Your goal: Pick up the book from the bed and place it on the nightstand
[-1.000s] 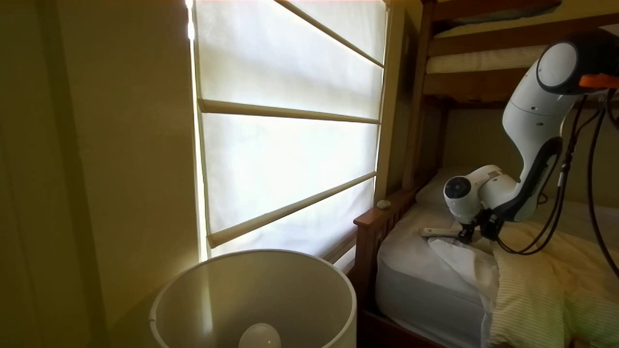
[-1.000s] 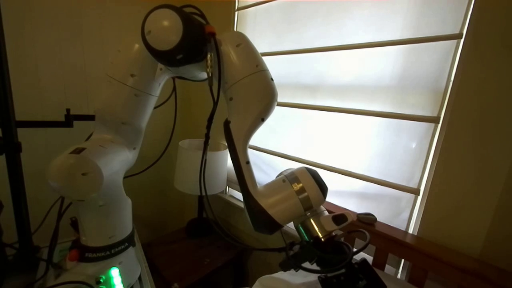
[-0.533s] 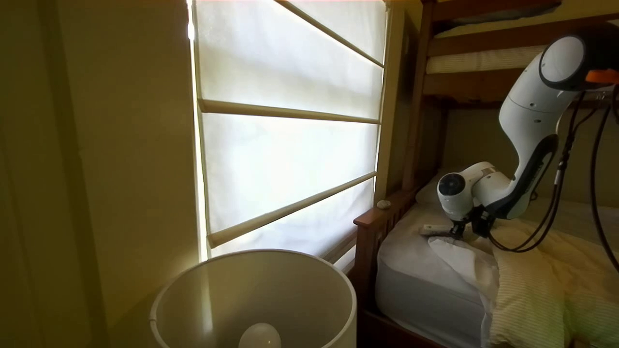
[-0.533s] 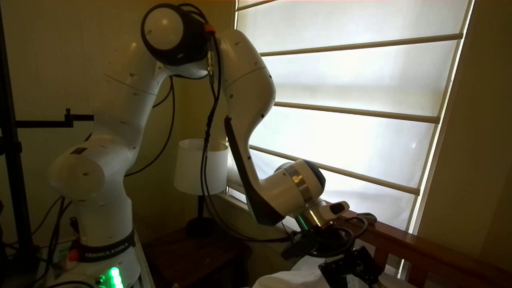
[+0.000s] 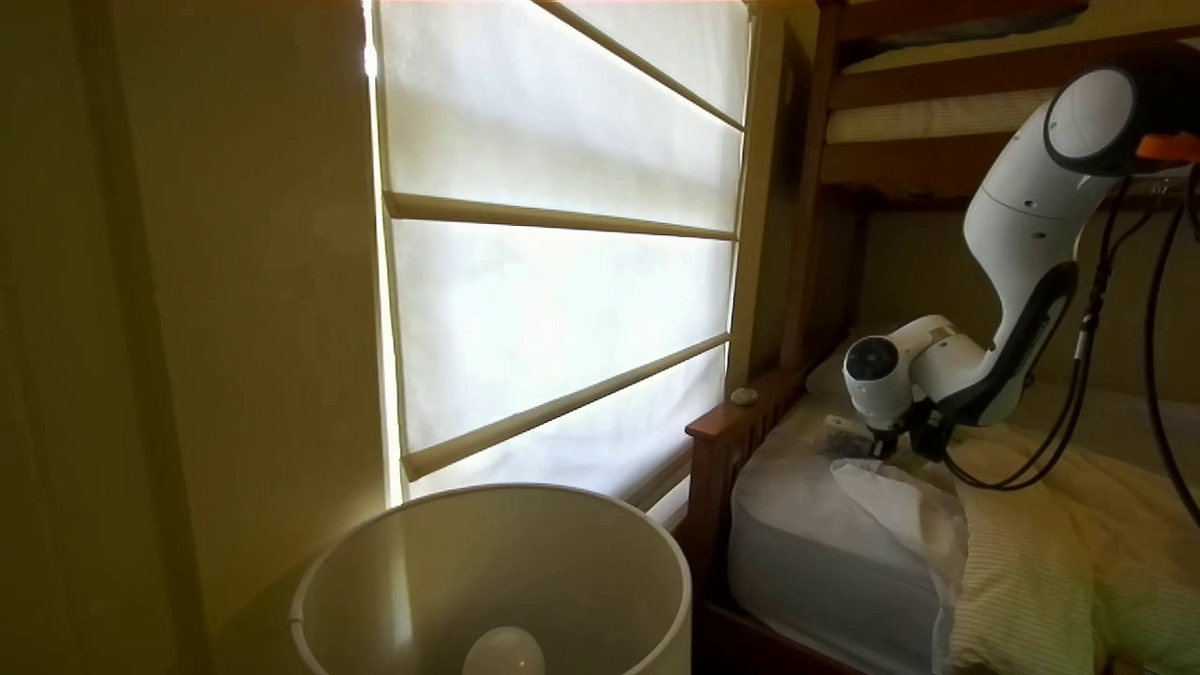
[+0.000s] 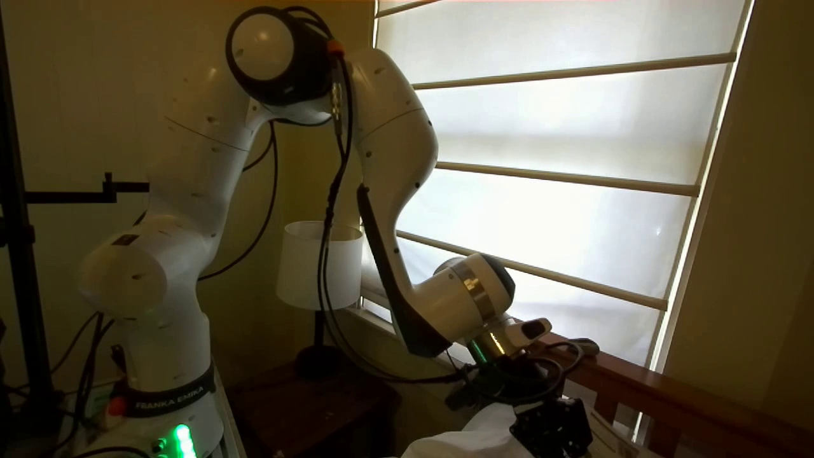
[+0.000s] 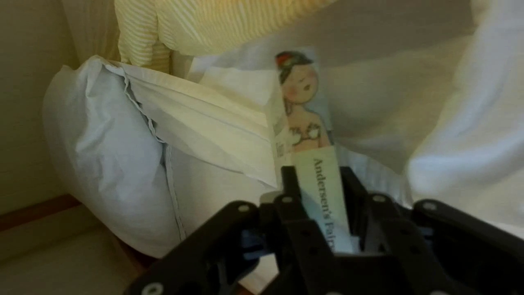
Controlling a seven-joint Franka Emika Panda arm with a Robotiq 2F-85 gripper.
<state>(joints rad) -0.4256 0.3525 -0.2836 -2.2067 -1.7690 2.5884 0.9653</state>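
Note:
The book [image 7: 303, 98] shows its spine in the wrist view, with a drawn figure and the words "Andersen's Fairy". My gripper [image 7: 320, 176] is closing on it, black fingers [image 7: 290, 180] against both sides of the spine. In an exterior view the book [image 5: 841, 437] stands tilted at the gripper [image 5: 881, 444], above the bed [image 5: 806, 539]; whether it still touches the sheet I cannot tell. The jaws are largely hidden behind the gripper's body [image 6: 553, 426] in an exterior view. The dark wooden nightstand [image 6: 305, 413] stands between the arm's base and the window.
A lamp with a white shade [image 6: 320, 267] stands on the nightstand; its shade [image 5: 656, 600] looms large in an exterior view. The wooden bed rail [image 6: 674, 397] runs along the window, with a small pale object [image 5: 743, 397] on its post. Rumpled striped bedding [image 5: 1041, 553] lies beside the gripper.
The jaws are coming together on the book. The gripper has shifted toward the bed's window side. The book has gone from lying flat to tilted, its face now showing.

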